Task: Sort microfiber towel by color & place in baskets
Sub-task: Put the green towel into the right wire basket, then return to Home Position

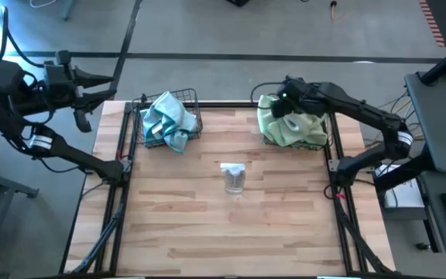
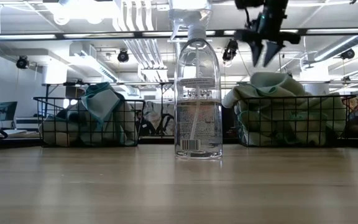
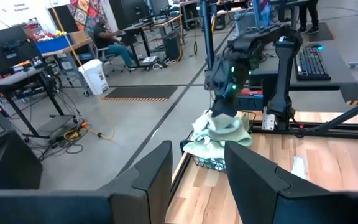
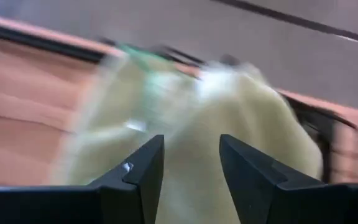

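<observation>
Two arms: the right gripper (image 1: 279, 103) hangs spread above the green towels (image 1: 289, 128) in the far-right basket (image 1: 325, 139); the left gripper (image 1: 84, 118), spread, waits off-table far left.

No words, brand names or numbers are readable anywhere I look. The clear spray bottle (image 2: 197, 93) standing mid-table between my two baskets carries a printed label (image 2: 197, 118) with several lines of small text and a barcode near its foot, but the print is too fine to make out. Beyond the bottle, in the room behind the table, colourful posters or patterned panels hang on the walls; they show no lettering I can read. The towels' small white tags show no readable marks either.
</observation>
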{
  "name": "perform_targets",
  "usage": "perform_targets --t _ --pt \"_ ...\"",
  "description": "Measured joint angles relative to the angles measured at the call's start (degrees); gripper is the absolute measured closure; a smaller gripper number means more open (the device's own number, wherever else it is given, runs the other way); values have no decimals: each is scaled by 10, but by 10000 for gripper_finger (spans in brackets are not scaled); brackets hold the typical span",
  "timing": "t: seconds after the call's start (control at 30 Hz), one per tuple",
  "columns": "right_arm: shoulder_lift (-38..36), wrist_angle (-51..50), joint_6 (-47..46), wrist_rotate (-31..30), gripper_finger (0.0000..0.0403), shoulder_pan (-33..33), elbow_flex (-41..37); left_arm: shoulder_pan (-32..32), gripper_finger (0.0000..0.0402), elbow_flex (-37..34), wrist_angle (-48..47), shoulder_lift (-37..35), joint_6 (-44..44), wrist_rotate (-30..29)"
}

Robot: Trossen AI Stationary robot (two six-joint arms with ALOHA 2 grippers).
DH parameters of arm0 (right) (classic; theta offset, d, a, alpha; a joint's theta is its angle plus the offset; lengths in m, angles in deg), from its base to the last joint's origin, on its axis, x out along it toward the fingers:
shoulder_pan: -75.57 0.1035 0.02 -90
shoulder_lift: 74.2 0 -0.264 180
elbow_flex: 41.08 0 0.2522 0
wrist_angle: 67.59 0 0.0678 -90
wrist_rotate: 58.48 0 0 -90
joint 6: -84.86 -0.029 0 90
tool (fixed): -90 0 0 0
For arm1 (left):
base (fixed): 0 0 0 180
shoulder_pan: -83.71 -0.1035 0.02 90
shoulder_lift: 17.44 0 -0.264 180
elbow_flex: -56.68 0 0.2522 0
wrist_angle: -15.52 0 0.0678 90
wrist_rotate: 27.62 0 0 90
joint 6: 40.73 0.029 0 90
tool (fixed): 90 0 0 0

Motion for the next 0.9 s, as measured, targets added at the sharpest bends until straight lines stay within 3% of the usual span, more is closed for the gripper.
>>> perform_targets --t 0.23,0.43,0.6,0.77,0.9 --pt "-49 210 58 103 263 44 0 0 269 0 -4 -23 10 111" --pt "-63 339 101 198 271 113 0 0 269 0 -5 -47 -34 202" --pt "-59 353 176 274 276 183 0 0 269 -22 -5 -55 -48 302" --pt "-58 354 214 279 277 254 0 0 269 -83 -4 -69 -43 388" --pt "-62 354 177 279 274 294 0 0 269 -140 -5 -85 -67 415"
